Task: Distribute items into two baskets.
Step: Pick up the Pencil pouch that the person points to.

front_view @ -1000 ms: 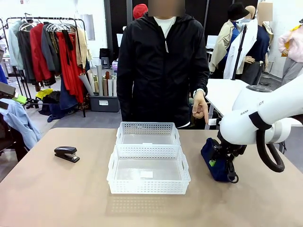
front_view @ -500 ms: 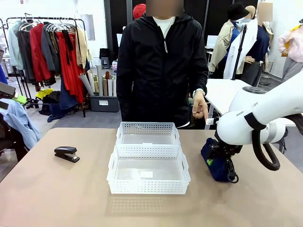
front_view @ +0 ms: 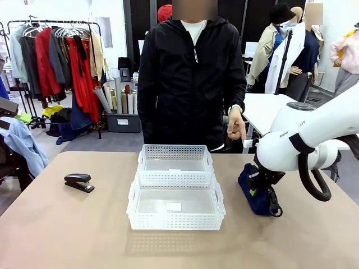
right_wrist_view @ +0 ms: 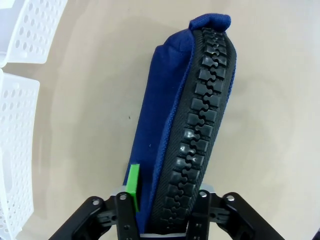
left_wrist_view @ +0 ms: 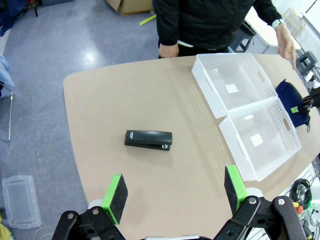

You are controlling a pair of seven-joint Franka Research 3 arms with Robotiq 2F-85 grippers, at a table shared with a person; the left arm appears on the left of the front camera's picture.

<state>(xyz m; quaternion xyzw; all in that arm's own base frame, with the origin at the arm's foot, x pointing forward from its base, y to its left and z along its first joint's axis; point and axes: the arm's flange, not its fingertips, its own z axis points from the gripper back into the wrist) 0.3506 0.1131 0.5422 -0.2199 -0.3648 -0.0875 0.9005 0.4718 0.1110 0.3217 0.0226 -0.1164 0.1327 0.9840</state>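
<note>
A navy blue zip pouch [front_view: 245,178] stands on edge on the table, right of the two white baskets [front_view: 175,150] [front_view: 175,222]. My right gripper [front_view: 256,191] reaches down over it with its jaws closed against the pouch's sides. In the right wrist view the pouch [right_wrist_view: 165,100] runs up from between the fingers of the right gripper [right_wrist_view: 167,194], black zipper on top, one green pad [right_wrist_view: 133,184] pressing the fabric. The black stapler [front_view: 79,181] lies at the table's left. High up and to the left of the stapler [left_wrist_view: 148,139], my left gripper [left_wrist_view: 175,191] hangs open and empty.
The baskets stand end to end at the table's middle, both empty [left_wrist_view: 209,90] [left_wrist_view: 235,150]. A person stands at the far edge, one hand [front_view: 236,126] hanging above the table's far right corner. Bare tabletop lies between the stapler and the baskets.
My right gripper's jaws have closed in on the pouch and the arm has shifted slightly left. The left arm, stapler and baskets have not moved.
</note>
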